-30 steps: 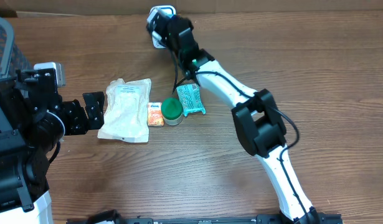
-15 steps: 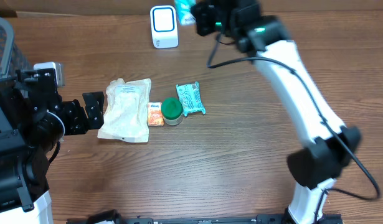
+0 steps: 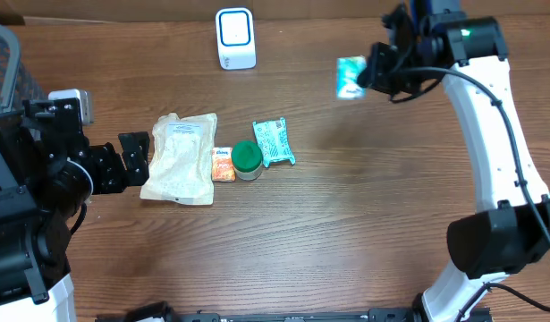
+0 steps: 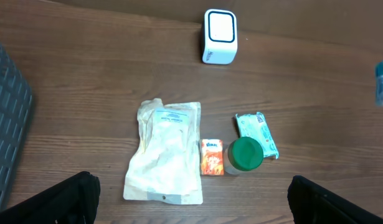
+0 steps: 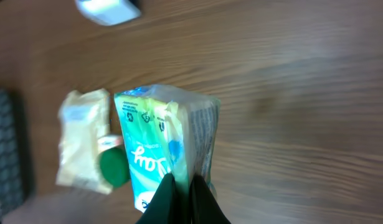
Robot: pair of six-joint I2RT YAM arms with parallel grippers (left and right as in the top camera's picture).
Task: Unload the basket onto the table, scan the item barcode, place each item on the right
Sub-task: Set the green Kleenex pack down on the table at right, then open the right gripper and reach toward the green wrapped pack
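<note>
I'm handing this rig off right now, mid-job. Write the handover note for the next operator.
Left claw: open, empty, high above the table.
Right claw: shut on a teal pack, held in the air to the right of the scanner.
On the table: the pouch, orange packet, green-lidded jar, second teal pack.
Done: one pack picked up.
Left: cannot tell whether it has scanned. Lay it down on the table at the right, then likely scan the other items.

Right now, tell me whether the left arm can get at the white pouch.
Probably yes: the left tool stands open, well higher than the white pouch, with nothing between them.
</note>
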